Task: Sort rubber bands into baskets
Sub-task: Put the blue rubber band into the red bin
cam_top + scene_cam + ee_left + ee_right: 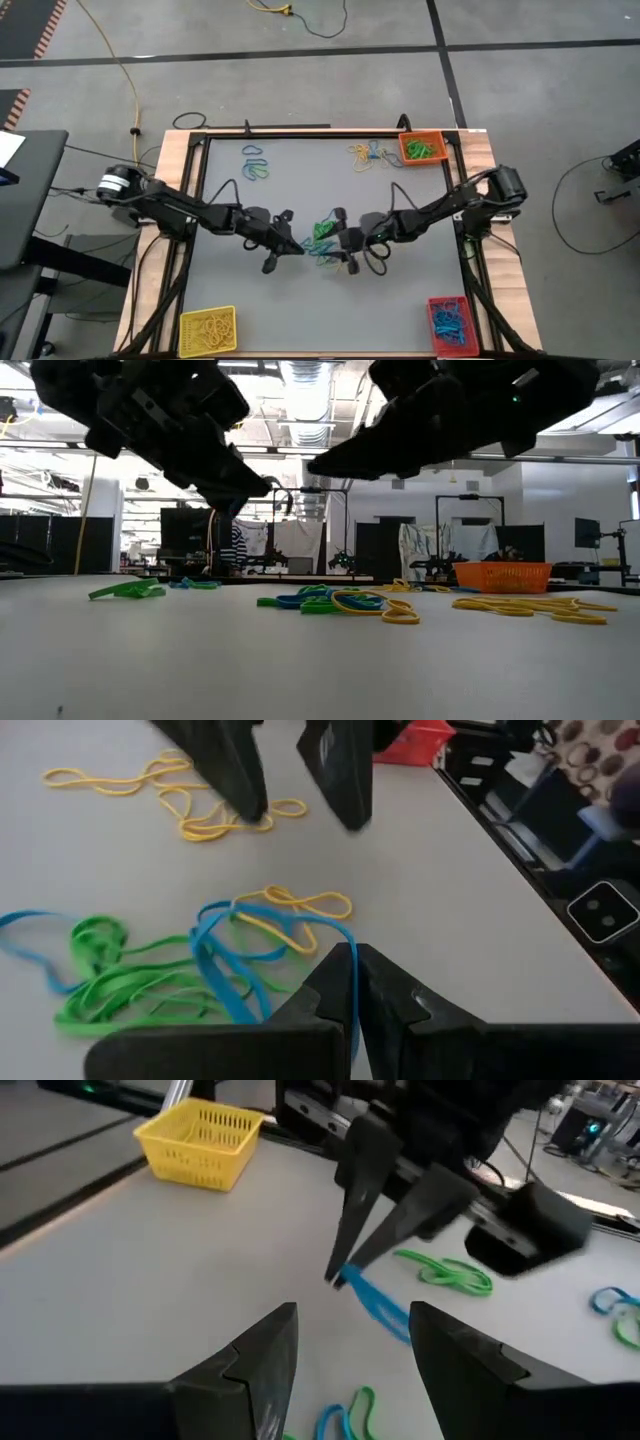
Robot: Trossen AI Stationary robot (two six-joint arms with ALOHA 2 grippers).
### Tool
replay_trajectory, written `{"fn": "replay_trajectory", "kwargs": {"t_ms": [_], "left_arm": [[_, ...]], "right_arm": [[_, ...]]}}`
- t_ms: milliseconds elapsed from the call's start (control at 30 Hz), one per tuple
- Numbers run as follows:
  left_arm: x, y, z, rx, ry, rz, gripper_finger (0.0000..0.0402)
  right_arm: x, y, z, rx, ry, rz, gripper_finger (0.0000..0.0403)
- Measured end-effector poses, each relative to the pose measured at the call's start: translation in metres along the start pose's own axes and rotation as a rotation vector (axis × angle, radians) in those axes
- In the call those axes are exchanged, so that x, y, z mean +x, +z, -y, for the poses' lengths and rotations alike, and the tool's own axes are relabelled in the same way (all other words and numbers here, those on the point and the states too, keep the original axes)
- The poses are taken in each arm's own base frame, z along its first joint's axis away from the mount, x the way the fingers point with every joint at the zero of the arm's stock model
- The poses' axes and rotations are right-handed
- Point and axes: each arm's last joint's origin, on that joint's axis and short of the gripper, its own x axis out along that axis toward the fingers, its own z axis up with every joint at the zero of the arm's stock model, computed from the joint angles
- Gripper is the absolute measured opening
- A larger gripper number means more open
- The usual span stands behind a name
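A: How will these bands (325, 240) handle?

B: Light and limp, I judge. They are thin soft loops that sag and stretch, and one that is tangled will likely drag its neighbours along. Nothing fragile, but the flat strands lie tight on the table (300, 190), so my fingertips must come right down to the surface.

A: Where do you take hold?

B: On a single strand where it stands clear of the heap. My left hand (352, 982) is pressed together on a blue band (378, 1305); in the right wrist view it hangs from the tips as a short ribbon above the table. My right hand (350, 1355) is spread and holds nothing, just beside the left, over the same pile in the middle.

A: What do they look like?

B: Yellow, green and blue loops. The middle heap is mostly green and blue with a yellow one across it (290, 905). A few blue and green lie apart towards the far left (256, 165), and a mixed clump sits just beside the orange basket (421, 148).

A: And the baskets?

B: Orange at the far right corner with green in it, yellow (208, 329) at the near left with yellow, red (447, 322) at the near right with blue
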Motion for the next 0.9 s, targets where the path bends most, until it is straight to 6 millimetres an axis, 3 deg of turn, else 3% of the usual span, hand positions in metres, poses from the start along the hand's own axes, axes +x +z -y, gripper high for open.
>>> {"fn": "replay_trajectory", "kwargs": {"t_ms": [433,900], "left_arm": [[0.028,0.021,0.001,0.062,-0.113,0.0,0.0],[0.028,0.019,0.0,0.042,-0.101,-0.029,0.0]], "right_arm": [[0.012,-0.011,-0.003,-0.021,0.016,-0.083,0.0189],[0.012,-0.013,-0.009,-0.044,0.03,-0.114,0.004]]}}
